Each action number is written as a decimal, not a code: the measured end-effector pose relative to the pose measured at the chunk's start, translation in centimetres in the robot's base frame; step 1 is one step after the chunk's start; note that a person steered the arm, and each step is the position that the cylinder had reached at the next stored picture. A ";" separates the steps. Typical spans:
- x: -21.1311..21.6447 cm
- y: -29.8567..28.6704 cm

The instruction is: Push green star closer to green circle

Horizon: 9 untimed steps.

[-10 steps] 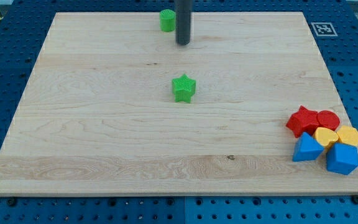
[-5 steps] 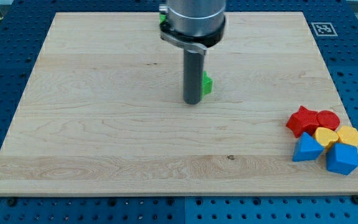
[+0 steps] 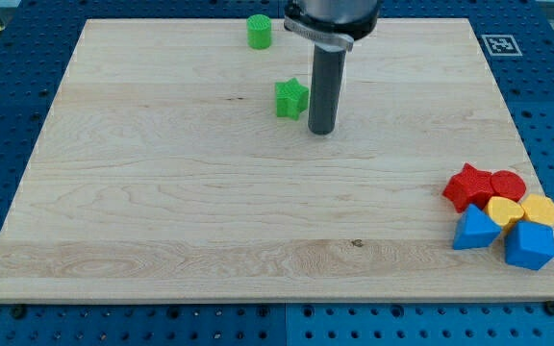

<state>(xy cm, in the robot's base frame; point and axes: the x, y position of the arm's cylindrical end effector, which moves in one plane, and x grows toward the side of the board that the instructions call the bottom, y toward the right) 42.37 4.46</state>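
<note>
Star [image 3: 291, 98] sits in the far middle of the board [image 3: 162, 211], with the circle [image 3: 259, 31] further back and a bit to its left, near the far edge. They're apart but not by a lot. The tip [image 3: 321, 131] is just beside the star, on its right and slightly nearer. There's no pincer on this rig, just a plain rod, so nothing opens or closes and it has hold of nothing.

To do this step well, the push line probably matters most. The circle lies far-left of the star, so the rod wants to be on the star's near-right side, opposite the circle, and it's already roughly there. A push aimed through the star's middle toward the circle looks best; off-centre contact on those points would likely spin it or let it slip sideways. Short, slow strokes, and stop before the two touch, or the circle may get knocked off the far edge.

Red, yellow and blue blocks [image 3: 501, 217] are clustered at the near right, well out of the way.
</note>
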 end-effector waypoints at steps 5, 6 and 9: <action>-6.1 -2.7; -8.4 -2.1; -7.7 1.0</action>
<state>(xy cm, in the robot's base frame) 34.65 5.46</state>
